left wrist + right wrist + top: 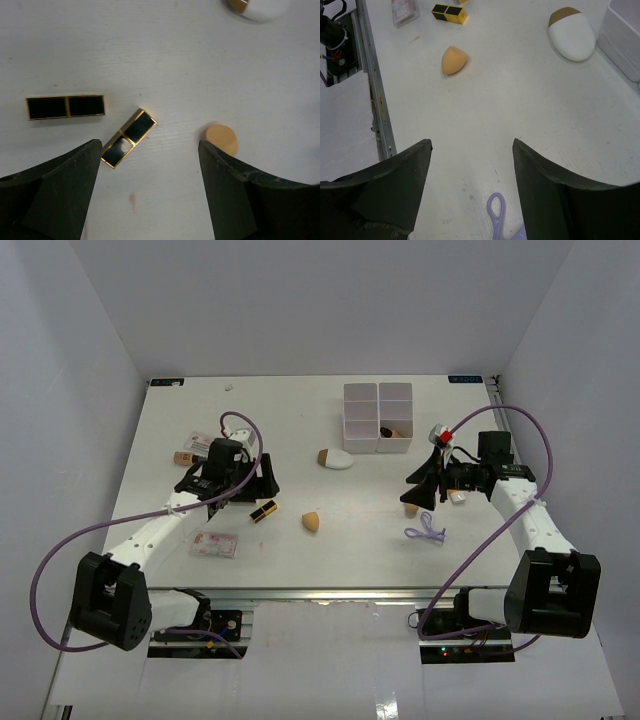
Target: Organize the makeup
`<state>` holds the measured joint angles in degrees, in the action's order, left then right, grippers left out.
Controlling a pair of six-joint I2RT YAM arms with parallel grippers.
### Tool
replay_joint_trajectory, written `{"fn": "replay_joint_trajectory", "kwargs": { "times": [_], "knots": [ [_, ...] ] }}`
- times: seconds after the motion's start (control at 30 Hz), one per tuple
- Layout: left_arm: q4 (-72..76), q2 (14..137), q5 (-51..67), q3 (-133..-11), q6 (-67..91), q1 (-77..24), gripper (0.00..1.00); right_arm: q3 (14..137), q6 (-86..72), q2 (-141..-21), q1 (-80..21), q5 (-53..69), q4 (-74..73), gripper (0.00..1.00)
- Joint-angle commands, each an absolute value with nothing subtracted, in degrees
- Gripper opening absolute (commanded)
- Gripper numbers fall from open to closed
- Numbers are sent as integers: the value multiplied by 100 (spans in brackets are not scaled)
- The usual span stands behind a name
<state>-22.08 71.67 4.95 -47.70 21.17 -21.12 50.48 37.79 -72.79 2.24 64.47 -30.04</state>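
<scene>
Surface: white table (pixel 300 440), white walls all round, makeup scattered, sorting box (pixel 378 418) at the far side.
Left arm: left gripper (pixel 149 150) hangs over the lipsticks, jaws spread wide, nothing in them.
Slanted lipstick (pixel 129 138): just ahead of the gap, hugging the finger on the left of the wrist view; its long axis runs diagonally, so the jaws stand skewed to it.
Level lipstick (pixel 65 107): further left, outside the jaw span.
Sponge (pixel 221 140): just beside the other finger.
Right arm: right gripper (pixel 471 150) also wide and empty; purple loop (pixel 496 210) lies right under the gap.
Nearer arm: left for the lipsticks, right for the loop, I'd say.
Next move: looks like a long move left before the left closes.
</scene>
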Motion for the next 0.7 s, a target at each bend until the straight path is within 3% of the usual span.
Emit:
{"fn": "replay_joint_trajectory", "kwargs": {
  "times": [0.0, 0.17, 0.43, 0.67],
  "knots": [
    [-2533, 7133, -321, -5161, 2609, -1458, 89, 5289, 3981, -7216, 229, 6583, -3332, 73],
    [-2566, 7844, -470, -5664, 3784, -122, 90, 5238, 4034, -7067, 255, 6696, -3340, 74],
    [-2997, 8878, -1210, -6554, 5881, 668, 85, 5204, 4124, -7041, 290, 6794, -3368, 77],
    [-3099, 10029, -959, -7353, 6394, 1105, 83, 5243, 4298, -7137, 317, 6834, -3516, 77]
  ]
}}
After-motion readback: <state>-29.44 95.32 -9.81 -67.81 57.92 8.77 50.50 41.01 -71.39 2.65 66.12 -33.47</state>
